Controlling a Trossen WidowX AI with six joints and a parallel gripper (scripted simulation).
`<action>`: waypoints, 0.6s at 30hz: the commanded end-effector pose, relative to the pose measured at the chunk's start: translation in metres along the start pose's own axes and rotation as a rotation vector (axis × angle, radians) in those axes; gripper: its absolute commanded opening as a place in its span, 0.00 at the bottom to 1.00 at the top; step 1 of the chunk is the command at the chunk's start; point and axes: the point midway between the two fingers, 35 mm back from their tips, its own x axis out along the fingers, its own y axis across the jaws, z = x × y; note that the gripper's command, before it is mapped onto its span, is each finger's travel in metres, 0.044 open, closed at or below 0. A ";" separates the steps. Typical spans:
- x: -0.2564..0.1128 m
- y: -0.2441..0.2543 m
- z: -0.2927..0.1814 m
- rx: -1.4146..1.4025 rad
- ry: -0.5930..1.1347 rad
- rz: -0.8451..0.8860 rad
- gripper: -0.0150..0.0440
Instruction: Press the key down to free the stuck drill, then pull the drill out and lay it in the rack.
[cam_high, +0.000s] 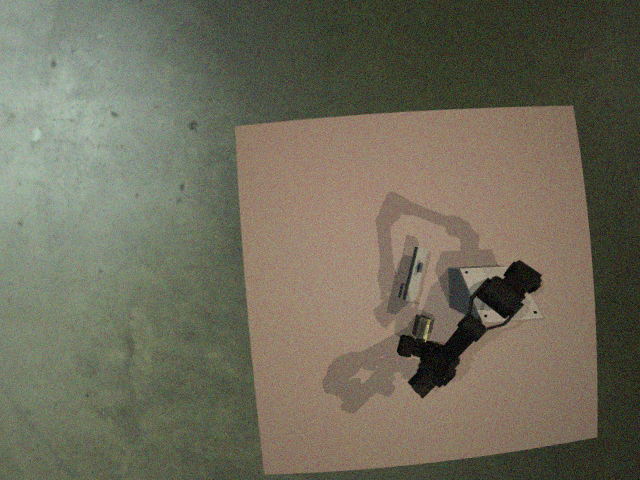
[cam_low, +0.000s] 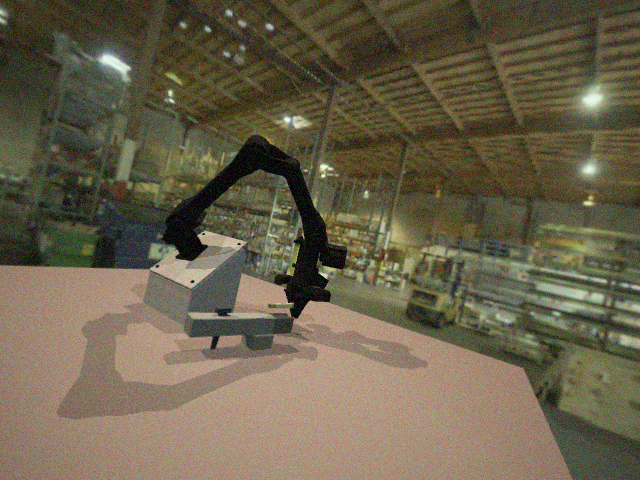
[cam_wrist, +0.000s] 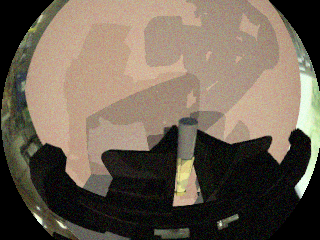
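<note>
My gripper is shut on the drill, a thin rod with a grey shank and a yellow part. The drill lies roughly level between the fingertips, out of the grey holder bar. The black key stands in that bar, its head at the top and its lower end showing below. The small dark box that looks like the rack is by the bar's end. The drill appears above it in the exterior view; the exact gap is unclear.
The grey pedestal with a sloping pale top carries the arm base beside the holder bar. The pink table ends beyond the gripper in the exterior view. Arm shadows cross the table.
</note>
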 end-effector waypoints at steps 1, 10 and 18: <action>0.005 0.001 -0.002 -0.007 0.005 -0.002 0.25; 0.013 0.001 -0.001 -0.006 0.006 -0.002 0.25; 0.023 0.001 -0.001 -0.006 0.006 -0.003 0.25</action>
